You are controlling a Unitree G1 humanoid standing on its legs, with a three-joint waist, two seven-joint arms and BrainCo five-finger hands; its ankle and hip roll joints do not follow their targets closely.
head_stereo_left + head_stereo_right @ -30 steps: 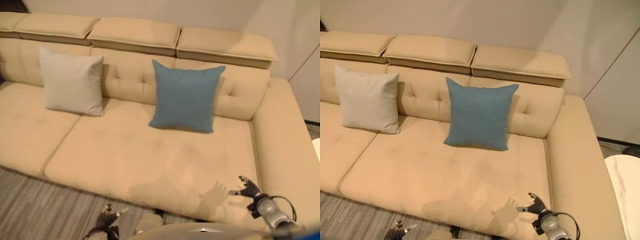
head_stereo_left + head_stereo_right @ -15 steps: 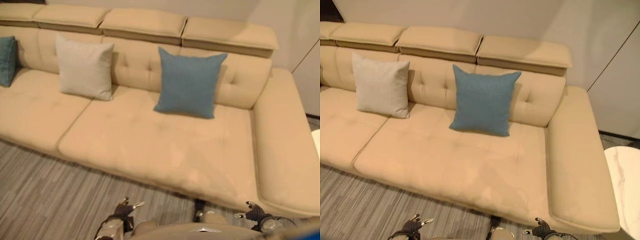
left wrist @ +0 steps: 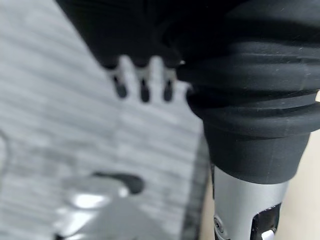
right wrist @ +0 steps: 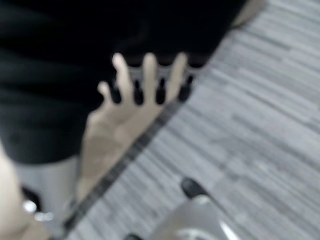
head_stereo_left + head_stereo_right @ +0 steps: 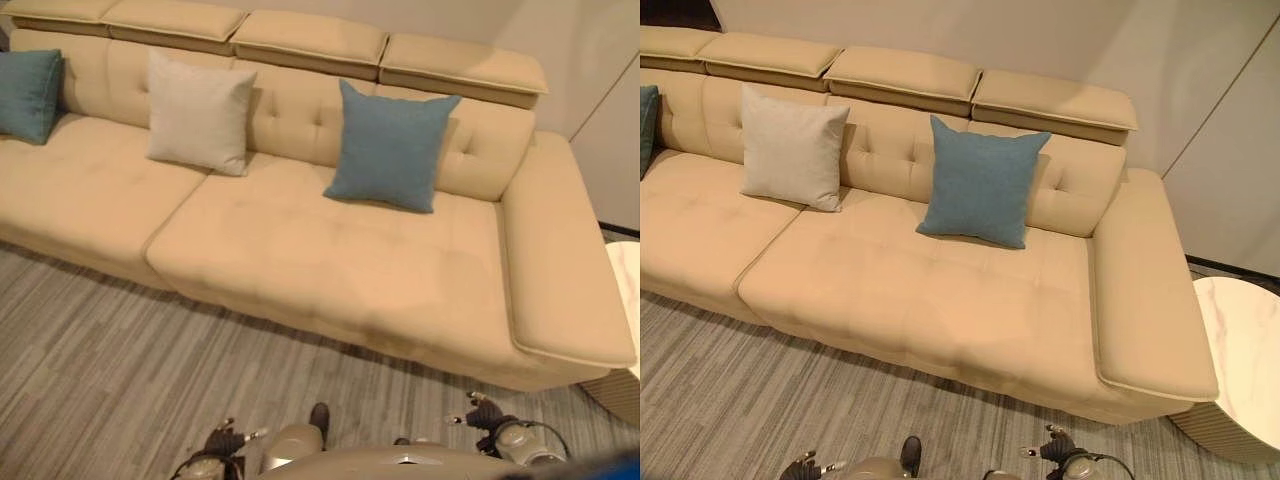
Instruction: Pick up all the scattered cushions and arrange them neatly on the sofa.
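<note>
Both hands, left hand (image 5: pixel 226 441) and right hand (image 5: pixel 484 415), hang loose and empty, well short of the blue cushion (image 5: pixel 390 147); bumping it could tip it flat.

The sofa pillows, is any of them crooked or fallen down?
No, nothing stands out. The white pillow, the blue pillow and another blue pillow at the far end all stand upright against the back of the sofa. None lies on the floor.

Beige sofa (image 5: pixel 300 250), blue cushion (image 5: pixel 390 148)
</note>
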